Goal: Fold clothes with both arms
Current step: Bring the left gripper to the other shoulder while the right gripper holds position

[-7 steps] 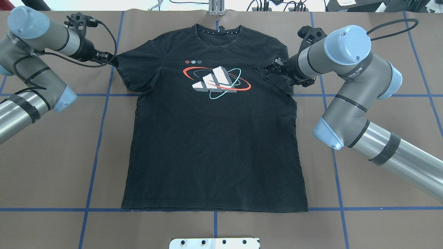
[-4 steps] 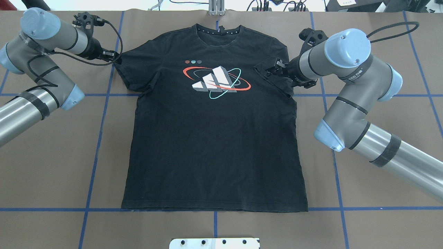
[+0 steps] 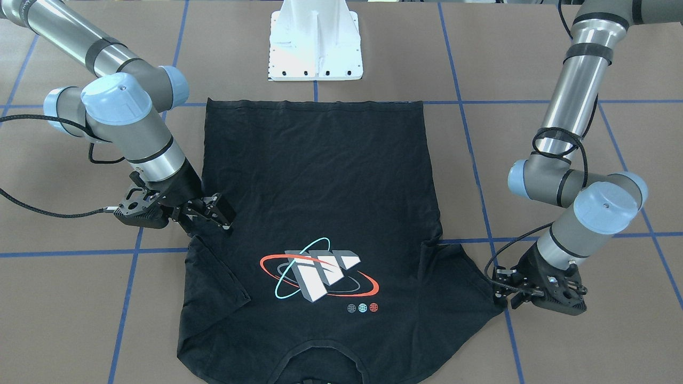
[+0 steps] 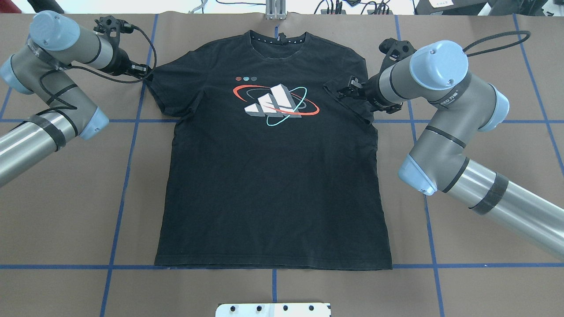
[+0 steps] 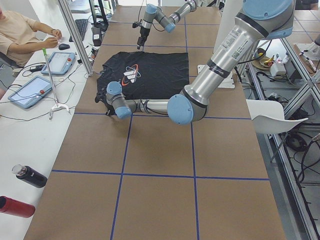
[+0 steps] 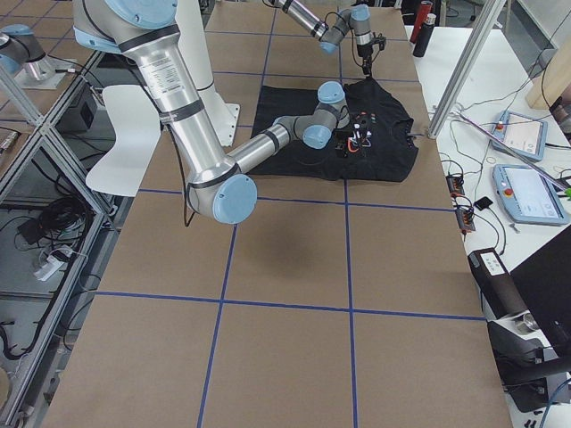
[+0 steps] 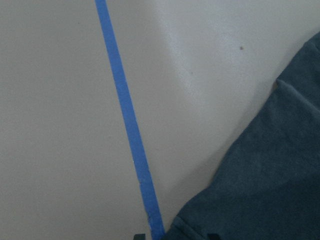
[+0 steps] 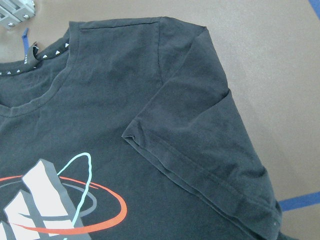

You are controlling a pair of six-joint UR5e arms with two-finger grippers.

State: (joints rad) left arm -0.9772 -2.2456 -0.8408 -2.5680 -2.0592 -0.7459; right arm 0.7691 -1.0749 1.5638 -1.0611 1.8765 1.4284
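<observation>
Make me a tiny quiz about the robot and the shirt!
1. True or false: both sleeves of the T-shirt lie folded over its front.
2. What colour are the tape lines on the table? A blue, B yellow, C green.
3. How many small dots sit beside the logo?
Key: 1 false, only the sleeve by the right hand is folded; 2 A; 3 three.

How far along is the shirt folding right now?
Early. Done: one sleeve of the black short-sleeved T-shirt lies folded onto the chest, with the right black two-finger gripper open by it. In hand: the left gripper, closing, straddles the edge of the other sleeve. Left: that sleeve, then the flat body.
</observation>
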